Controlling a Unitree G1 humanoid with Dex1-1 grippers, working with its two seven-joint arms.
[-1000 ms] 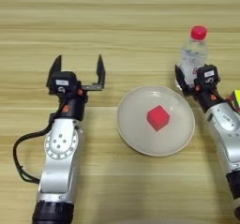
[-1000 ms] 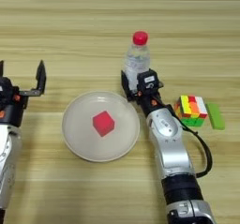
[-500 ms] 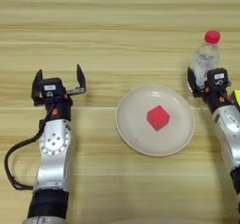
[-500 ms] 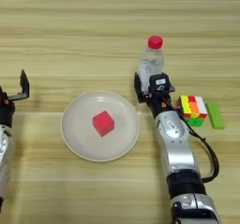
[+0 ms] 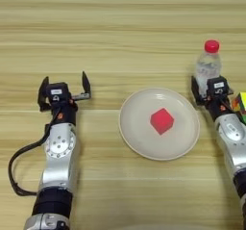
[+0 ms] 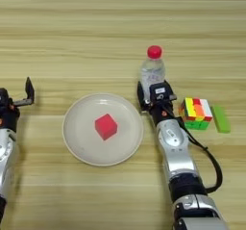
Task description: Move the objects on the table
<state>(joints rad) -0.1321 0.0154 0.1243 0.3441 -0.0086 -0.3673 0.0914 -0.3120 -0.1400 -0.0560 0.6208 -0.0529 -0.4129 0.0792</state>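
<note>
A clear bottle (image 6: 153, 72) with a red cap stands upright right of the plate. My right gripper (image 6: 153, 91) is shut on its lower part, one black finger showing on its left side; the bottle's base is hidden behind the gripper. The multicoloured puzzle cube (image 6: 195, 112) rests on the table just right of that gripper's wrist. A small red cube (image 6: 106, 126) lies near the middle of the round cream plate (image 6: 77, 147). Far to the left, my left gripper (image 5: 65, 85) is open and holds nothing, its fingers pointing away from me.
A flat green block (image 6: 221, 118) lies right of the puzzle cube. A black cable (image 5: 19, 166) loops beside my left forearm. Bare wooden table (image 5: 120, 27) stretches across the far side.
My right gripper has carried the bottle to the right and then a little nearer to me. My left gripper has drawn back leftward and toward me, still open. The plate and red cube stayed put.
</note>
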